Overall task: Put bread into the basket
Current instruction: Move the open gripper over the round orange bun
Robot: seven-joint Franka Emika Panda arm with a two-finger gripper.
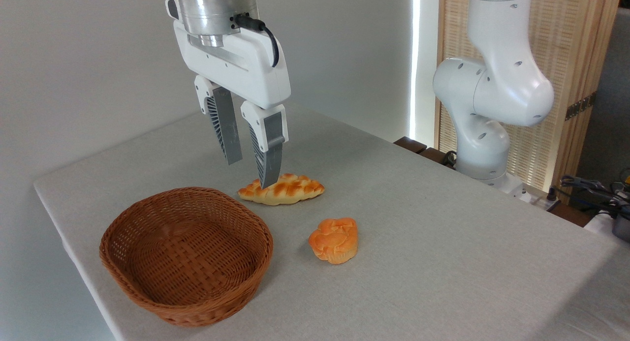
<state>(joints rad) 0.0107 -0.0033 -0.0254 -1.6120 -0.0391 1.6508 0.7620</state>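
Lying beside the basket (147, 287), the bread (334, 240) sits apart from the parted claw (252, 172).

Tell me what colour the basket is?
Brown woven wicker basket, seen best in the fixed camera view.

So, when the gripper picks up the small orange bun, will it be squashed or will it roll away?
The bun looks soft and puffy, so a firm squeeze may dent it. It sits upright on its base, so a push may rock it. Its lumpy top should limit rolling. The open gripper hangs high above the table.
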